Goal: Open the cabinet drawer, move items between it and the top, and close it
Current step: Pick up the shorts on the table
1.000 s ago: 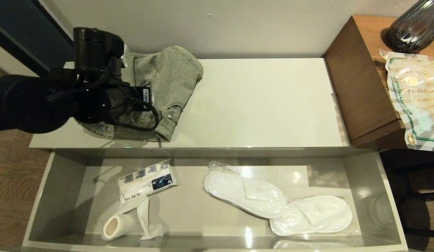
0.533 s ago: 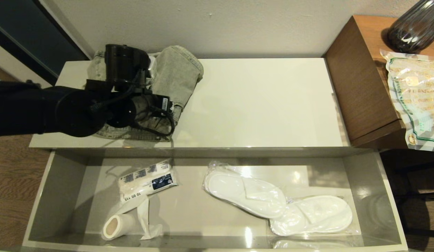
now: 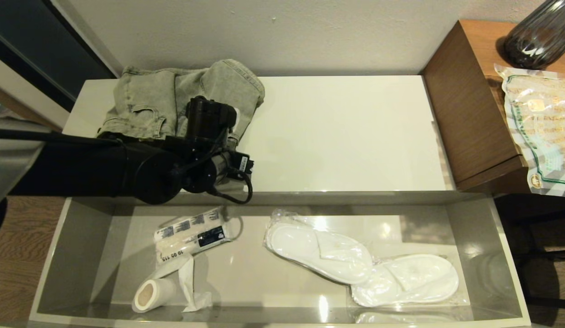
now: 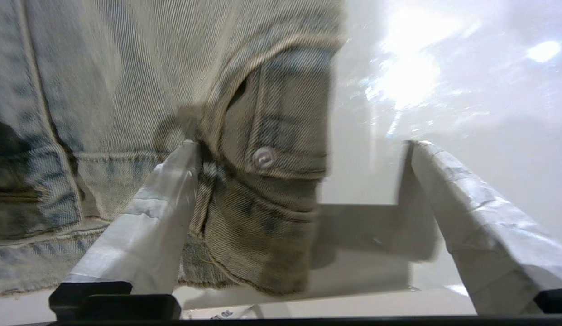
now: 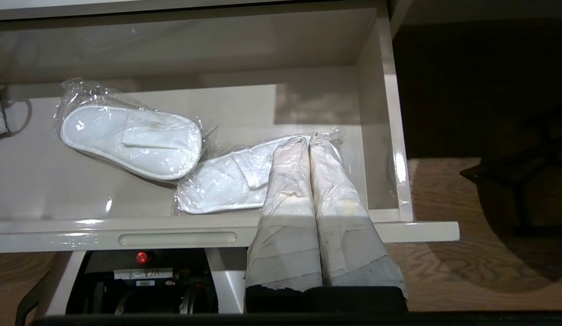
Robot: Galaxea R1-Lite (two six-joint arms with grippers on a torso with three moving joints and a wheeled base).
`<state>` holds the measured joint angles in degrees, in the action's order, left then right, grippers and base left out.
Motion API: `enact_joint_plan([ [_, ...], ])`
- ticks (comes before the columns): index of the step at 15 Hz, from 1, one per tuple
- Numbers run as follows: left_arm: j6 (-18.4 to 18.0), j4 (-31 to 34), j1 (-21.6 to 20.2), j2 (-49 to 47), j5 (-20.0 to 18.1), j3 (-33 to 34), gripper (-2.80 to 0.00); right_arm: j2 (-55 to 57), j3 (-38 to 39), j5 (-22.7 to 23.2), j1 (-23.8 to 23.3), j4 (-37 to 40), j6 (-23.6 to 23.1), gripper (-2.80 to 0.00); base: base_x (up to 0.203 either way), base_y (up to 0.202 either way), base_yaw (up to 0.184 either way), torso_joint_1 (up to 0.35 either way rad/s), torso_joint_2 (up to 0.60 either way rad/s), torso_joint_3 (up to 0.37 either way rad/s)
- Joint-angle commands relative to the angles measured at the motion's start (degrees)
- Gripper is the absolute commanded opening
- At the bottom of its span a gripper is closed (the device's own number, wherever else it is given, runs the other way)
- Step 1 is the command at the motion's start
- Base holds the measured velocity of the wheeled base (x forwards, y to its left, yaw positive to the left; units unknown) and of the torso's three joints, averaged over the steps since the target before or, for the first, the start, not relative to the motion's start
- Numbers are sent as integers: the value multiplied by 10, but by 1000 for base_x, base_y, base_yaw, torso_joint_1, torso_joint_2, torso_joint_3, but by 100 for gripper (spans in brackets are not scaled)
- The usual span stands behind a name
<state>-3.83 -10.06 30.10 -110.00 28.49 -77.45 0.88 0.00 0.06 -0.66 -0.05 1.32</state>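
Wide pale-grey cabinet drawer (image 3: 54,255) stands open, holding two plastic-wrapped flat white slippers (image 3: 362,266); folded grey-green denim garment (image 3: 182,98) lies on glossy cream top (image 3: 346,132), one edge between the open left tool (image 4: 303,149) tips.

The left gripper (image 4: 303,149) stands spread wide over the denim garment's (image 4: 127,90) buttoned corner, one taped finger (image 4: 145,226) against the cloth, the other above the glossy top (image 4: 466,90).

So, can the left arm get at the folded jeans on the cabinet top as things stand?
Probably yes. The left gripper is open right over the near edge of the jeans on the cabinet top, one finger on the denim, the other over bare panel. Nothing lies between them.
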Motion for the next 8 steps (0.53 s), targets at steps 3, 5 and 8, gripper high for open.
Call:
enact_joint_plan([
  [3, -5, -3, -2, -10, 27, -4, 0, 1, 1, 0, 0, 0, 0, -280, 0, 0, 0, 0, 0, 0],
  [5, -19, -27, -10, -11, 85, -15, 0, 1, 1, 0, 0, 0, 0, -280, 0, 0, 0, 0, 0, 0],
  [8, -30, -50, -21, -9, 119, -21, 0, 1, 1, 0, 0, 0, 0, -280, 0, 0, 0, 0, 0, 0],
])
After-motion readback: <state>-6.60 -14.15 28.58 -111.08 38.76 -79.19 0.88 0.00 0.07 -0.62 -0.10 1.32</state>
